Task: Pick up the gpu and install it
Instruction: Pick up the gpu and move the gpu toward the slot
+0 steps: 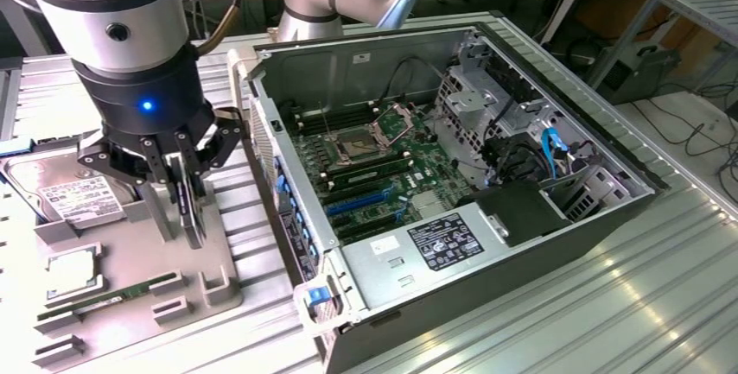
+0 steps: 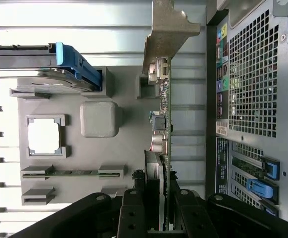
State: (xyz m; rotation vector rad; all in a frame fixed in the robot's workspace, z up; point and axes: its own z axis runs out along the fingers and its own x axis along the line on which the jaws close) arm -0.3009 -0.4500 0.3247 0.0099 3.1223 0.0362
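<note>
Gripper [image 1: 179, 206] clamped on the graphics card [image 1: 194, 231], gripped upright and edge-on between the fingers, metal bracket end pointing away from the gripper; gray parts tray [image 1: 225, 279] below, hard drive [image 1: 64, 193] to one side, open computer case [image 1: 346, 72] to the other

The graphics card [image 2: 165, 124] shows a green circuit-board edge with small shiny metal parts and a pale, dull metal end bracket [image 2: 166, 29]. The end effector [image 2: 159, 201] is matt black. The holder [image 1: 219, 283] is smooth, matt grey plastic. The tabletop [image 1: 600, 305] is ribbed pale metal. The computer case [image 2: 258, 74] is grey perforated sheet metal with glossy blue plastic clips [image 2: 260, 188]. The hard drive [image 1: 58, 188] is shiny metal with a white paper label.
</note>
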